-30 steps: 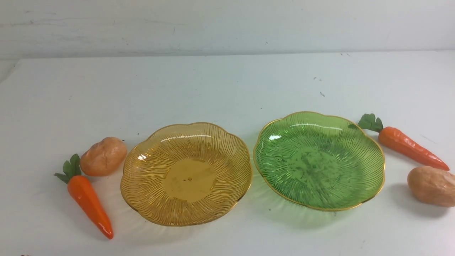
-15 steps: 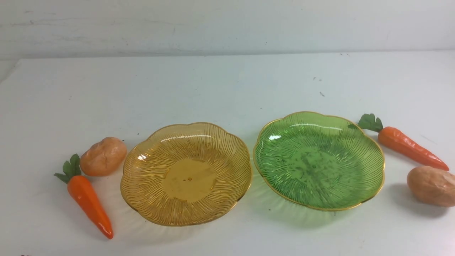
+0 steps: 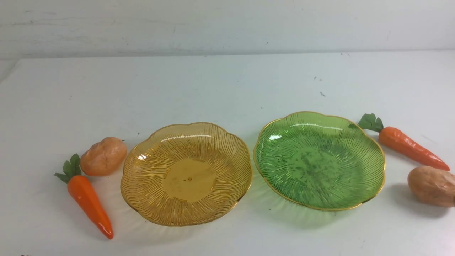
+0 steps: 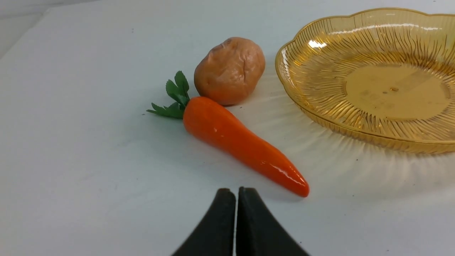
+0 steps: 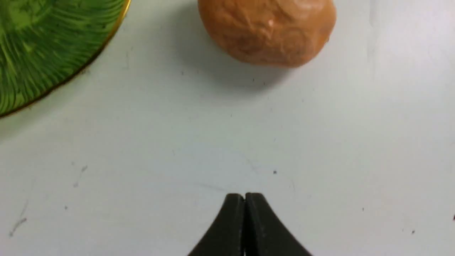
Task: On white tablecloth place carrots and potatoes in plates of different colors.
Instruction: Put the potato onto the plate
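Observation:
On the white tablecloth (image 3: 227, 81) stand an empty amber plate (image 3: 149, 199) and an empty green plate (image 3: 373, 153), side by side. Left of the amber plate lie a carrot (image 3: 89, 202) and a potato (image 3: 103, 156). Right of the green plate lie a second carrot (image 3: 408, 147) and a second potato (image 3: 432, 186). My left gripper (image 4: 236, 190) is shut and empty, just short of the left carrot's (image 4: 241, 142) tip, with the potato (image 4: 229, 71) and amber plate (image 4: 302, 96) beyond. My right gripper (image 5: 245, 195) is shut and empty, a short way from the right potato (image 5: 266, 32), beside the green plate (image 5: 89, 46).
A pale wall (image 3: 227, 25) rises behind the cloth's far edge. The cloth's left corner (image 3: 17, 64) shows at the back left. Neither arm shows in the front view.
The front view is all but the same; only a thin dark sliver has come in at the right edge beside the right potato.

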